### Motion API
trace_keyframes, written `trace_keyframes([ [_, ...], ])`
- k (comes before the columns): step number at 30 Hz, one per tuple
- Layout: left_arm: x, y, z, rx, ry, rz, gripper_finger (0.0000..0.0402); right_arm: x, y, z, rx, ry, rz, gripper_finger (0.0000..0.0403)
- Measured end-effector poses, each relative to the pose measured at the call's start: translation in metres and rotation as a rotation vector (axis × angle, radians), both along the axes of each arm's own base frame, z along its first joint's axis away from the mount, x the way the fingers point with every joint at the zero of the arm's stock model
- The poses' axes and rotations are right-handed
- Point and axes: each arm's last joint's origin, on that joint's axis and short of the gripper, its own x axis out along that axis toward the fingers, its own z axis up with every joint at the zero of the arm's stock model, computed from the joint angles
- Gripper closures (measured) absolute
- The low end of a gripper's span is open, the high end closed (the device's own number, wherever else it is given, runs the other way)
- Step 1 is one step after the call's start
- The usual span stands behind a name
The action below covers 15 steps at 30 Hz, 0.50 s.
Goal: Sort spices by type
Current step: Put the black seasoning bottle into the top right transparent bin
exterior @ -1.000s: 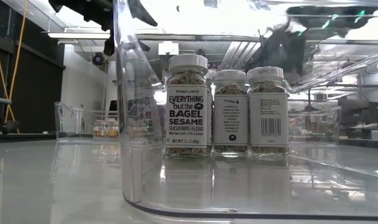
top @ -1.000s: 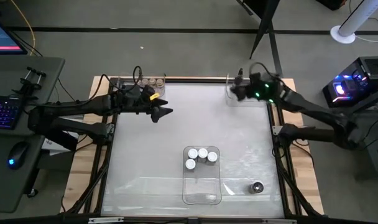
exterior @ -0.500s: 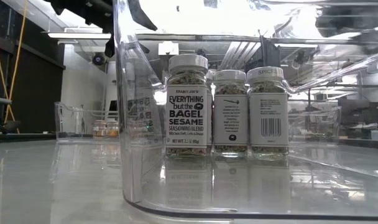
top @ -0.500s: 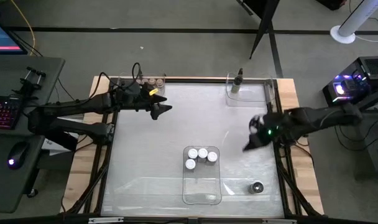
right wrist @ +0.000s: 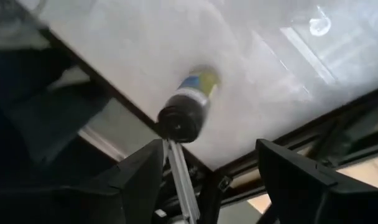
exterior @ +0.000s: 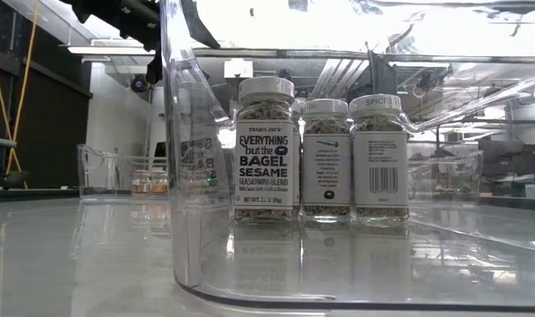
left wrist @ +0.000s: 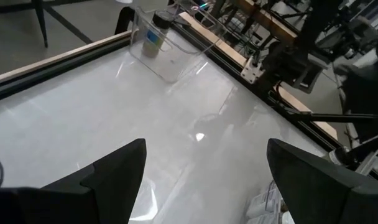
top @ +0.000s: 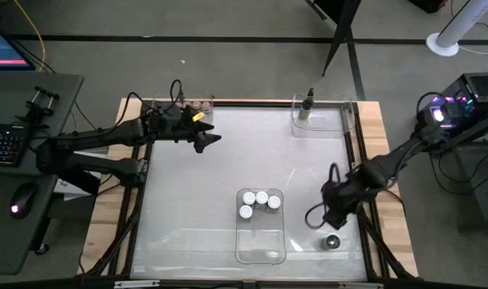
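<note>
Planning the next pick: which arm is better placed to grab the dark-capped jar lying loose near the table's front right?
Right. The right gripper hovers open just beside the dark-capped jar, facing it; the left gripper waits far across the table.

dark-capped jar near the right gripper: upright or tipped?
Upright. The high view shows the dark-capped jar cap-on; the right wrist view shows the body below the cap. The right gripper hovers above it, fingers open.

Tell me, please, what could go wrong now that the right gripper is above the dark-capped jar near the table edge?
1. The dark-capped jar stands close to the table's edge rail. If the open right gripper nudges it instead of closing around it, it may tip or roll off.
2. The clear tray with four white-capped jars lies beside it; a wide swing of the arm could bump it.
3. The left gripper waits far away, open, and cannot help.
</note>
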Motion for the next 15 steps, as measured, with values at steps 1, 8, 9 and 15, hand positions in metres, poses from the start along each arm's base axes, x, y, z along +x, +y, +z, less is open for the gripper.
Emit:
trace_keyframes([
  [1,0.000,0.001,0.000,-0.006,0.000,-0.001,0.0080,0.005,0.006,-0.003,0.004,0.009,0.024,0.0151],
  [8,-0.002,0.002,-0.002,-0.059,0.009,-0.031,0.0080,0.028,0.042,-0.025,0.065,0.051,0.085,0.0151],
  [9,-0.002,0.002,-0.002,-0.061,0.010,-0.036,0.0080,0.030,0.045,-0.028,0.058,0.065,0.083,0.0151],
  [15,-0.002,0.001,-0.003,-0.075,0.020,-0.054,0.0080,0.035,0.055,-0.044,0.015,0.146,0.053,0.0151],
])
